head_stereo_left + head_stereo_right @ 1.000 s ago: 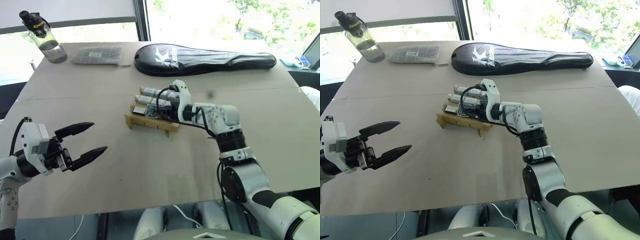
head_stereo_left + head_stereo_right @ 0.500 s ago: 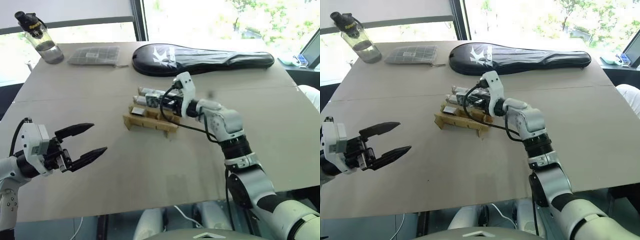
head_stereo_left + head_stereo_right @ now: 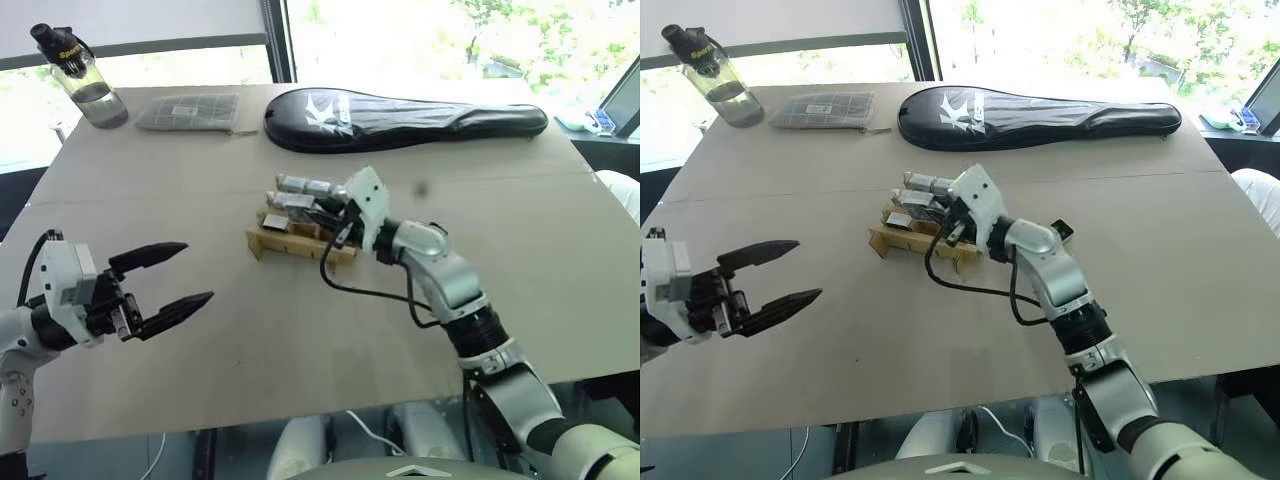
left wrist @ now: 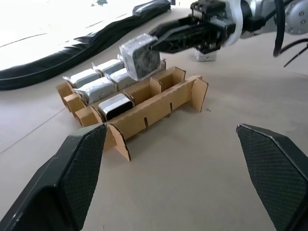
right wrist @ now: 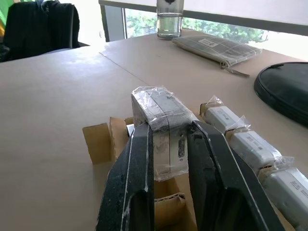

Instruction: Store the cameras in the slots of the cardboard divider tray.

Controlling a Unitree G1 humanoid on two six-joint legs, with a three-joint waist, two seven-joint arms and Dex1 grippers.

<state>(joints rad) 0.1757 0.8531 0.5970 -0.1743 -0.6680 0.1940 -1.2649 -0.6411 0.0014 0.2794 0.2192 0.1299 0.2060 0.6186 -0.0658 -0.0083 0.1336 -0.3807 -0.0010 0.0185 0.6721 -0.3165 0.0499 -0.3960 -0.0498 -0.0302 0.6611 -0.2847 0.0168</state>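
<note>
The right gripper [image 4: 159, 41] has its jaws clenched on a plastic-wrapped camera [image 4: 138, 58], holding it in the air just above the cardboard tray [image 4: 159, 103] at the middle of the desk [image 3: 300, 340]. Four more cameras [image 4: 98, 79] lie in the tray's two far rows, and a dark-faced one [image 4: 115, 106] sits in the near row's end slot. The slots next to that one look empty, so that near row reads as the target.

To land this cleanly, the camera wants squaring up with the dividers first, its long side running along the slot, then a straight descent so the wrap doesn't snag a cardboard edge. The tray is light; a sideways nudge could slide it, so pressure should go downward only. Let go once the body sits between the walls.

The left gripper [image 3: 165, 287] hovers at about eight o'clock from the tray, well apart, jaws spread wide and carrying nothing. The black racket case [image 3: 410, 115] lies at twelve o'clock, out of the way.
</note>
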